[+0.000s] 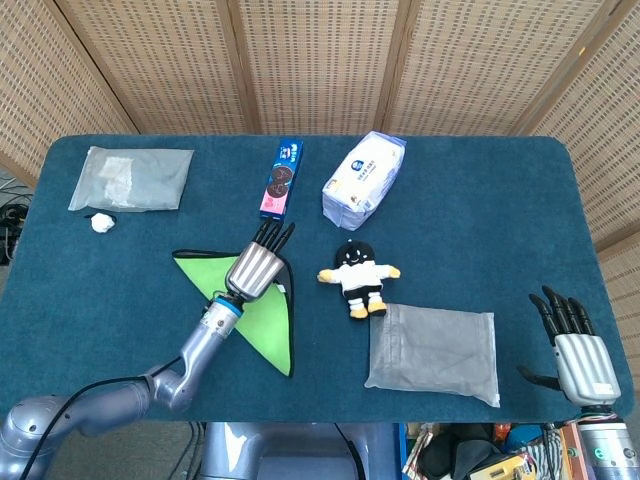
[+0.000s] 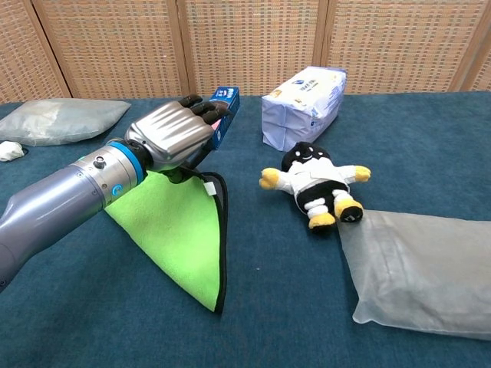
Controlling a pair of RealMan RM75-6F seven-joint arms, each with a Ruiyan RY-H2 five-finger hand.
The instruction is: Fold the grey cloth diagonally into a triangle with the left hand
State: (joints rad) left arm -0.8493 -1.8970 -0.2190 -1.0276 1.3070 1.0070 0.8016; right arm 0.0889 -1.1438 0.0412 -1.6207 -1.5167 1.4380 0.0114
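The cloth [image 1: 258,322] lies folded into a triangle left of the table's centre. Its green side faces up, and a thin dark grey edge shows along its right side. In the chest view the cloth [image 2: 180,238] has a small white tag at its top right corner. My left hand [image 1: 256,268] sits over that upper right corner with the fingers pointing away from me. Seen from the chest, the left hand [image 2: 170,138] appears to pinch the corner from beneath with the thumb. My right hand [image 1: 575,348] hovers at the table's front right edge with its fingers spread, holding nothing.
A plush doll [image 1: 358,277] lies just right of the cloth, and a grey pouch [image 1: 433,352] is in front of it. A blue biscuit box [image 1: 282,179] and a white tissue pack [image 1: 364,178] stand further back. A clear bag [image 1: 132,179] and a white lump [image 1: 101,222] lie far left.
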